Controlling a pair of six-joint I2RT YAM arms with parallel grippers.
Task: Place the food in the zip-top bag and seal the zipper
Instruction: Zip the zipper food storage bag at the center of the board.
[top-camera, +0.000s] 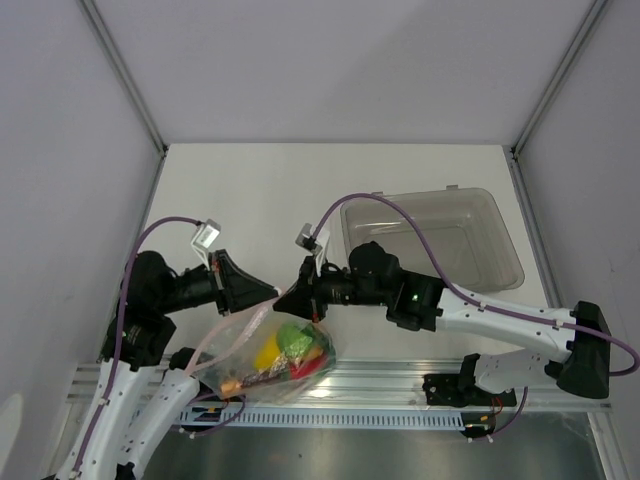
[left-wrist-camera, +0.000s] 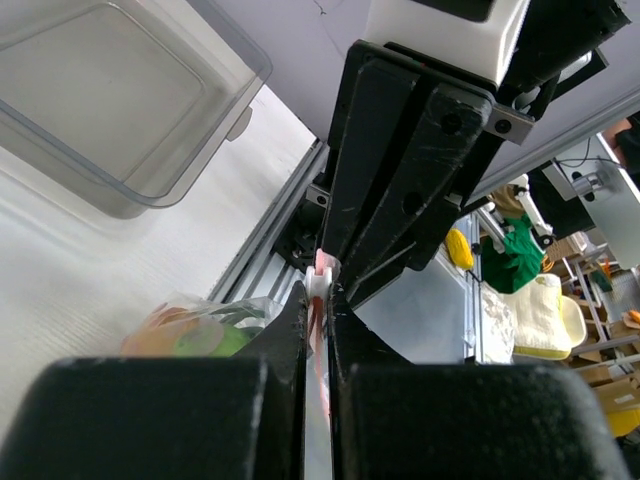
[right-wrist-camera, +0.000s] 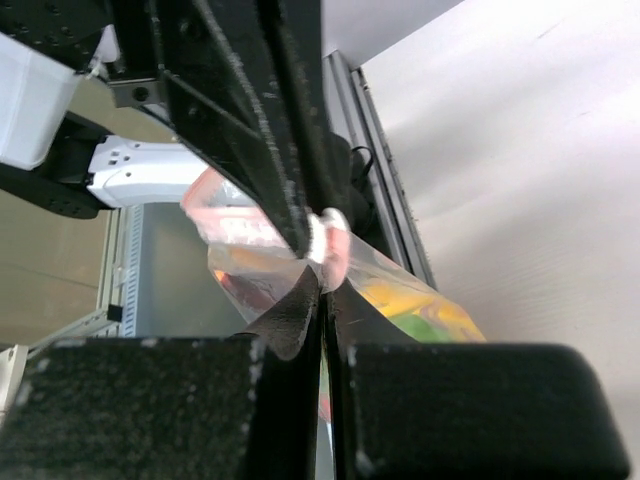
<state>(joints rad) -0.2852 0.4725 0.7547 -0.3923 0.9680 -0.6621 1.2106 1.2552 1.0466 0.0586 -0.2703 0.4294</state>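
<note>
The zip-top bag hangs between my two grippers above the table's near rail. Inside it lies the food: yellow, green and red pieces. My left gripper is shut on the bag's mouth edge. In the left wrist view the pinkish-red zipper runs between the left gripper's closed fingers, with a small white slider just past the tips. My right gripper meets it tip to tip. In the right wrist view that gripper is shut on the clear bag just below the slider.
A grey translucent bin stands at the back right of the table. The aluminium rail runs along the near edge, under the hanging bag. White walls close in the table on three sides.
</note>
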